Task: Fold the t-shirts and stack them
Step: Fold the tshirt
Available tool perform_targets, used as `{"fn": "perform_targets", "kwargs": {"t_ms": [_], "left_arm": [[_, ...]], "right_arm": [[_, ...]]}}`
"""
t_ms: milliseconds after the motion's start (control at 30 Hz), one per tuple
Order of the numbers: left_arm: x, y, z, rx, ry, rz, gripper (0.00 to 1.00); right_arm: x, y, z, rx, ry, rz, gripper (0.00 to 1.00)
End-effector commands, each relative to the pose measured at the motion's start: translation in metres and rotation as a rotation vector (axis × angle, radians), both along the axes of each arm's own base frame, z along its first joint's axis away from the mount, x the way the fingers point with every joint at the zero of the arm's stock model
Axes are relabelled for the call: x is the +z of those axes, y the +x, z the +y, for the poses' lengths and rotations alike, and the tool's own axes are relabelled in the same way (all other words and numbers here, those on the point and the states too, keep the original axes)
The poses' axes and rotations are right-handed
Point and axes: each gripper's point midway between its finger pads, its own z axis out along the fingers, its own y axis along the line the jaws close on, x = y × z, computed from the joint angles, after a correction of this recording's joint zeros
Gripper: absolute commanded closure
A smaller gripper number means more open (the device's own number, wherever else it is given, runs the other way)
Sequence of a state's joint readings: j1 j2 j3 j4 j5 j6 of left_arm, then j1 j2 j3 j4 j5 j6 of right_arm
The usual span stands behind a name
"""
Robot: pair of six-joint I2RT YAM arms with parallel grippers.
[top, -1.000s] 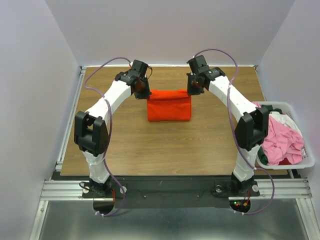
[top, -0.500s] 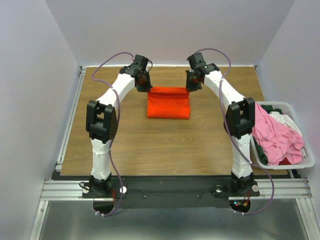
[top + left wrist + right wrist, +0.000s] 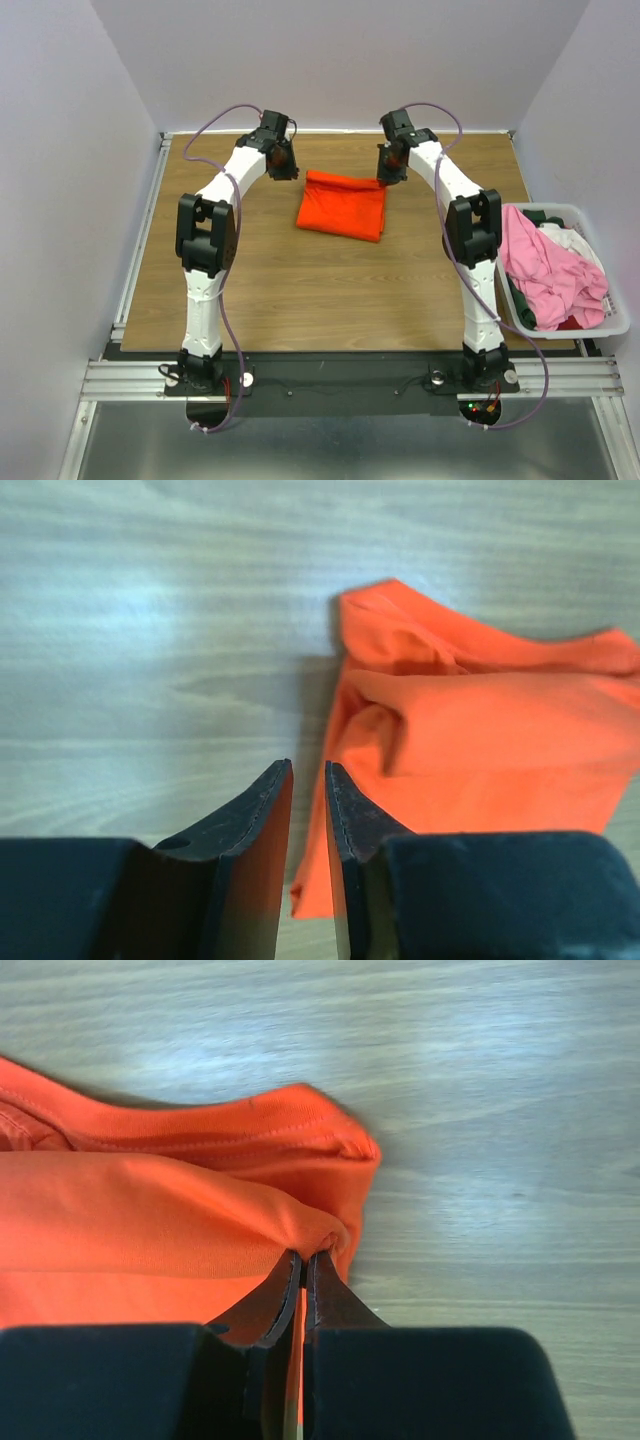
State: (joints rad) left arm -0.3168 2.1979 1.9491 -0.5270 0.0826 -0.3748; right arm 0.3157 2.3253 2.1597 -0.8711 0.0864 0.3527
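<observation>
A folded bright orange t-shirt [image 3: 342, 205] lies on the wooden table [image 3: 300, 290] toward the far middle. My right gripper [image 3: 385, 178] is shut on its far right corner, and the right wrist view shows cloth [image 3: 150, 1220] bunched at the tips of this gripper [image 3: 305, 1253]. My left gripper [image 3: 290, 172] hangs just left of the shirt's far left corner. Its jaws [image 3: 308, 767] stand slightly open with the shirt's left edge showing between them, and the shirt [image 3: 480, 730] lies loose to their right.
A white plastic bin [image 3: 600, 325] sits at the table's right edge, holding a pink shirt [image 3: 550, 270], a dark green one [image 3: 527, 310] and a white one [image 3: 570, 238]. White walls enclose the table on three sides.
My left gripper has opened and let go of the shirt's left corner, which now lies on the table. Both arms have reached farther back. The right gripper still holds its corner.
</observation>
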Motion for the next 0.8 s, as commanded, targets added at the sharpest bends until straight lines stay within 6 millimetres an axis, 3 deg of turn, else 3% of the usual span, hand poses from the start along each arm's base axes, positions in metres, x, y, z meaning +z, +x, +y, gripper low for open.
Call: {"fn": "perform_targets", "kwargs": {"t_ms": [0,67,133,167,233,267,333,367,533,633,767], "left_arm": [[0.034,0.025,-0.003,-0.029,-0.021,-0.125,0.74],[0.036,0.026,-0.004,-0.032,-0.023,-0.137,0.73],[0.034,0.025,-0.004,-0.03,-0.029,-0.14,0.66],[0.039,0.023,-0.004,-0.031,-0.035,-0.15,0.65],[0.038,0.016,-0.003,-0.035,-0.04,-0.142,0.59],[0.049,0.014,-0.003,-0.036,-0.047,-0.163,0.55],[0.046,0.004,-0.001,-0.041,-0.048,-0.155,0.48],[0.06,0.002,0.0,-0.041,-0.059,-0.192,0.46],[0.051,-0.019,0.004,-0.055,-0.066,-0.181,0.25],[0.038,-0.027,0.001,-0.077,-0.071,-0.153,0.22],[0.02,-0.035,-0.009,-0.119,-0.111,-0.12,0.21]], "right_arm": [[0.016,0.014,-0.011,-0.051,0.013,-0.048,0.99],[0.017,0.012,-0.013,-0.058,0.013,-0.048,0.96],[0.016,0.012,-0.019,-0.09,0.008,-0.046,0.76],[0.013,0.01,-0.021,-0.103,0.006,-0.036,0.73],[0.018,0.011,-0.041,-0.177,-0.011,-0.049,0.61],[0.019,0.013,-0.058,-0.221,-0.023,-0.054,0.54],[0.028,0.013,-0.078,-0.275,-0.045,-0.088,0.51],[0.031,0.013,-0.084,-0.277,-0.044,-0.099,0.5],[0.048,0.007,-0.056,-0.092,0.072,-0.126,0.49],[0.051,-0.001,-0.038,-0.017,0.16,-0.141,0.47],[0.027,-0.03,-0.022,0.032,0.252,-0.066,0.4]]}}
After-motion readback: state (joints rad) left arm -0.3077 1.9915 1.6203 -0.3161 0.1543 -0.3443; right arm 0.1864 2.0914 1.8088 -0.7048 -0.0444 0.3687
